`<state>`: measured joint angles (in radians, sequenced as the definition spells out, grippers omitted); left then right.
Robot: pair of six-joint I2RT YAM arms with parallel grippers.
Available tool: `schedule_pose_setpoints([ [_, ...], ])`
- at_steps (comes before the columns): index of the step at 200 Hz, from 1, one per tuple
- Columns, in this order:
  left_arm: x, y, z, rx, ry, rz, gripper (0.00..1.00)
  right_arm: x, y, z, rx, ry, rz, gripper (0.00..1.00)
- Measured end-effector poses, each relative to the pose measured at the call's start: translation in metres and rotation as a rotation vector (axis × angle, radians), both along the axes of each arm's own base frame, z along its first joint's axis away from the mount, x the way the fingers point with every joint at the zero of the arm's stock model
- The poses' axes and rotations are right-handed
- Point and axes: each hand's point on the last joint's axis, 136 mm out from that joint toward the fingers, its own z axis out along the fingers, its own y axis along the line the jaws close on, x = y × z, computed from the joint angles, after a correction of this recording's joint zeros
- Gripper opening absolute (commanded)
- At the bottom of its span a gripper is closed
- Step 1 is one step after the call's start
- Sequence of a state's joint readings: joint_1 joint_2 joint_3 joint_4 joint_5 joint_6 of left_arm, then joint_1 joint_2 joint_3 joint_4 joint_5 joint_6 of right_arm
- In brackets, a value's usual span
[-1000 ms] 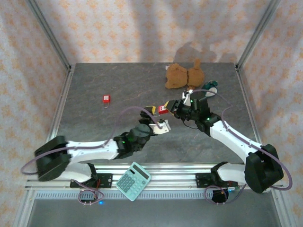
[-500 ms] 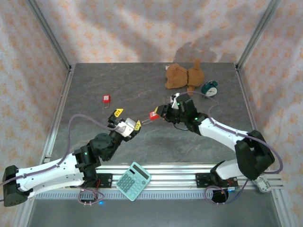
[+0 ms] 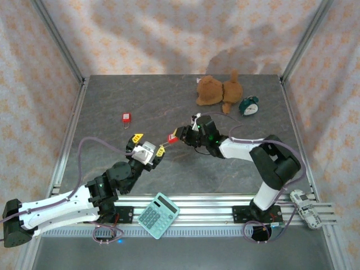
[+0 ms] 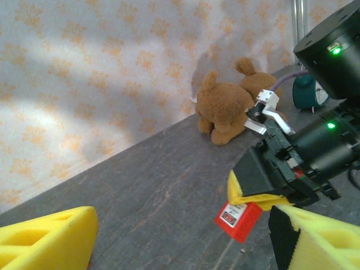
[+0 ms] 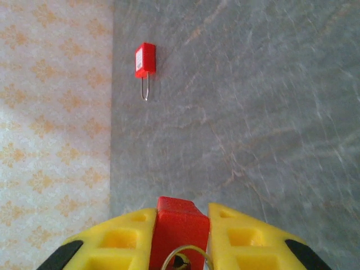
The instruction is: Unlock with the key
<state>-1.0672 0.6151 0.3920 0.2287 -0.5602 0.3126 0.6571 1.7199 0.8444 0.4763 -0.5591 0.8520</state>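
Note:
My right gripper [image 3: 178,135] is shut on a red padlock [image 3: 173,136] and holds it a little above the middle of the table. In the right wrist view the padlock [image 5: 179,224] sits pinched between the yellow pads [image 5: 121,239], with a thin metal loop under it. My left gripper [image 3: 149,144] stands open just left of it, with nothing between its fingers. From the left wrist the padlock [image 4: 239,219] hangs ahead, its white label facing me and its shackle pointing down. I cannot make out a key. A second red padlock [image 3: 126,117] lies on the table at the left [image 5: 144,60].
A brown plush bear [image 3: 218,90] and a teal alarm clock [image 3: 248,106] sit at the back right. A mint calculator [image 3: 158,215] lies on the front rail between the arm bases. Metal frame posts and patterned walls close in the grey table [image 3: 112,95].
My left gripper has pulled back left from the right gripper and now stands open. My right gripper has carried the padlock leftward towards the table's middle.

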Motion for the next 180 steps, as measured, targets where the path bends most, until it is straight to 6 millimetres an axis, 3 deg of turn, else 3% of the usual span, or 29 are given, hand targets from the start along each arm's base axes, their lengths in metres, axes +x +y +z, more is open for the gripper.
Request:
schedule_pose_setpoints([
  [50,-0.003,0.013,0.002,-0.085,-0.004,0.031,0.81,0.051,0.013,0.002,0.05,-0.046,-0.05,0.2],
  [83,-0.005,0.019,0.007,-0.122,-0.01,0.039,0.81,0.079,0.009,-0.014,0.055,-0.019,-0.094,0.2],
  [136,-0.005,0.02,0.007,-0.134,-0.009,0.046,0.81,0.092,0.014,-0.044,0.052,0.031,-0.113,0.2],
  [180,-0.005,0.02,0.007,-0.134,-0.009,0.046,0.81,0.107,0.006,-0.047,0.059,0.031,-0.145,0.2],
])
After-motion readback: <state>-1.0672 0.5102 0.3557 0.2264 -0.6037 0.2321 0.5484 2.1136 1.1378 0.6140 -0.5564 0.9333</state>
